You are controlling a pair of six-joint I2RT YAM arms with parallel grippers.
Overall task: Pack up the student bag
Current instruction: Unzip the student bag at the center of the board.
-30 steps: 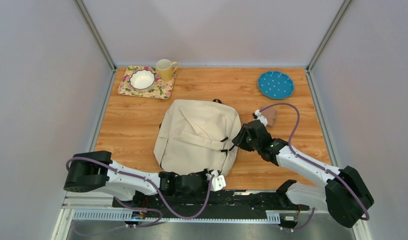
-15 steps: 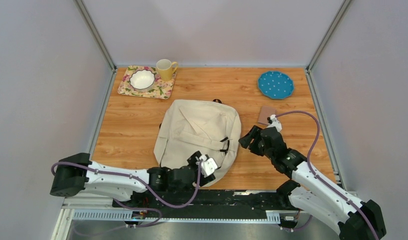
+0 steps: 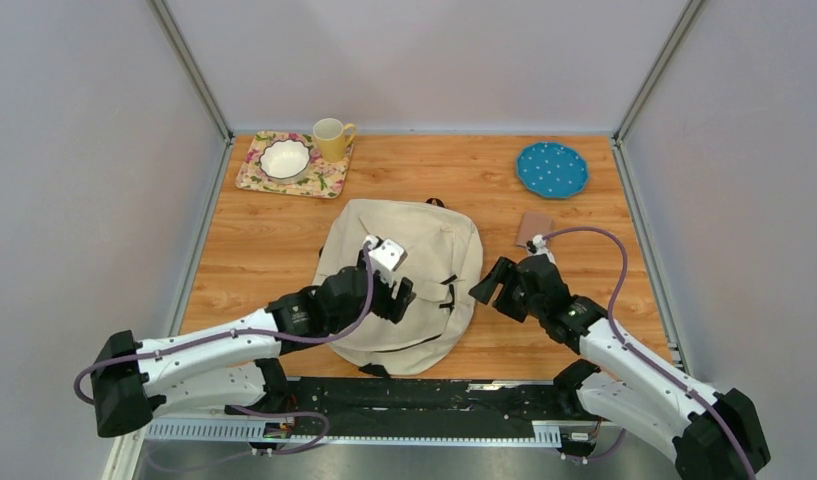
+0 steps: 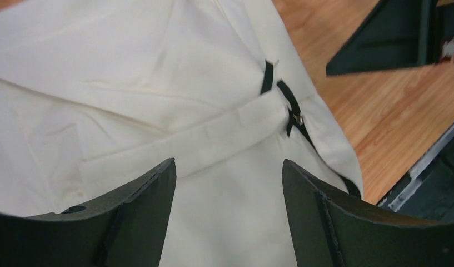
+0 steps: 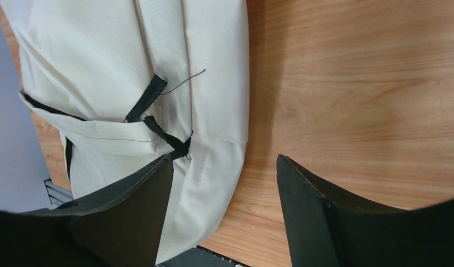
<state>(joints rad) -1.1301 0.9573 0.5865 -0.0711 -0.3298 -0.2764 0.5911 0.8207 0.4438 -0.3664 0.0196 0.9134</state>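
Observation:
The student bag (image 3: 404, 250) is a cream fabric backpack lying flat in the middle of the table, with black strap ends on its right side (image 3: 449, 288). My left gripper (image 3: 402, 297) hovers over the bag's lower middle, open, with only cream fabric (image 4: 158, 83) and a strap band below its fingers (image 4: 141, 194). My right gripper (image 3: 484, 285) stands open just beside the bag's right edge. In the right wrist view the bag's fabric (image 5: 213, 111) lies under the left finger (image 5: 135, 206), and bare wood shows between the jaws. Neither gripper holds anything.
A small brown flat item (image 3: 534, 228) lies on the table right of the bag, behind my right arm. A blue dotted plate (image 3: 552, 168) sits at the back right. A floral tray (image 3: 324, 180) at the back left carries a white bowl (image 3: 284, 157) and a yellow mug (image 3: 332, 138).
Both grippers have opened. My left arm swung from the bag's near edge up over its middle. My right gripper drew back a little from the bag's right edge.

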